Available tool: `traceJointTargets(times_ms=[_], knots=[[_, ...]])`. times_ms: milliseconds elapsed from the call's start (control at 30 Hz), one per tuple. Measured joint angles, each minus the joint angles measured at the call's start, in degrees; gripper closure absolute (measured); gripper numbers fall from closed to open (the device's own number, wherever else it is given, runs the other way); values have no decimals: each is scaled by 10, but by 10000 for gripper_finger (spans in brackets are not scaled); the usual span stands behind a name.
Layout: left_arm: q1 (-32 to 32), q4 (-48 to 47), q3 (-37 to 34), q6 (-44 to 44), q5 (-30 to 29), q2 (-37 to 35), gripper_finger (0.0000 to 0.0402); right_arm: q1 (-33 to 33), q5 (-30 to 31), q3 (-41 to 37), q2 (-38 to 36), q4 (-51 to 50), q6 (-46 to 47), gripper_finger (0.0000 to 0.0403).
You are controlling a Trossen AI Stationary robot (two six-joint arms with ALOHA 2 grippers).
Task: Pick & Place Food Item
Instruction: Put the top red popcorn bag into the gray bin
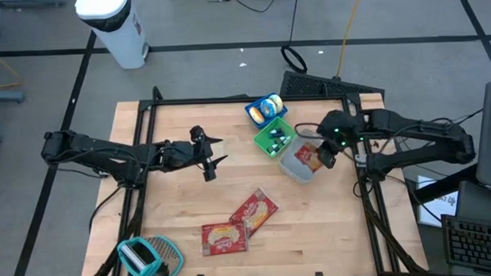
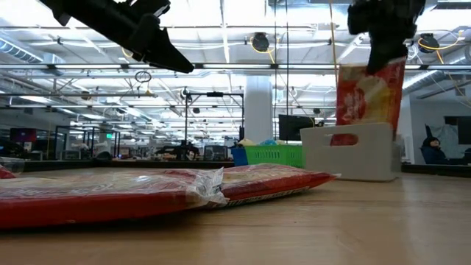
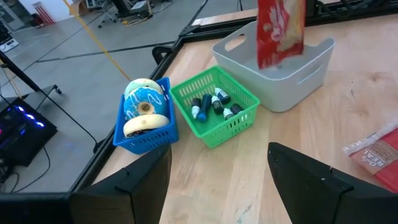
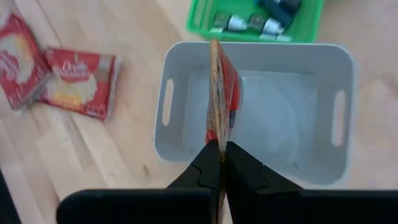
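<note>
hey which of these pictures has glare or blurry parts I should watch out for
Low view: ceiling lights glare bright, and the near red packets look soft, while the grey bin is sharper. Left wrist view: its own fingers are dark blurs. Right wrist view: the held packet shows edge-on. High view: evenly lit.

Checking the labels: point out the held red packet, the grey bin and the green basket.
red packet (image 4: 222, 93): right wrist view, top edge.
grey bin (image 4: 163, 102): right wrist view, side wall.
green basket (image 3: 239, 121): left wrist view, front wall.
</note>
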Motion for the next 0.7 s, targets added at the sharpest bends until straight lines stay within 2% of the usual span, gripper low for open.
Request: traceJointTargets(times_ms=[367, 700], knots=[[0, 0, 0, -13, 0, 0, 133, 0, -99, -23, 91, 95, -40, 403], [0, 0, 0, -13, 0, 0, 133, 0, -98, -23, 137, 136, -42, 403]])
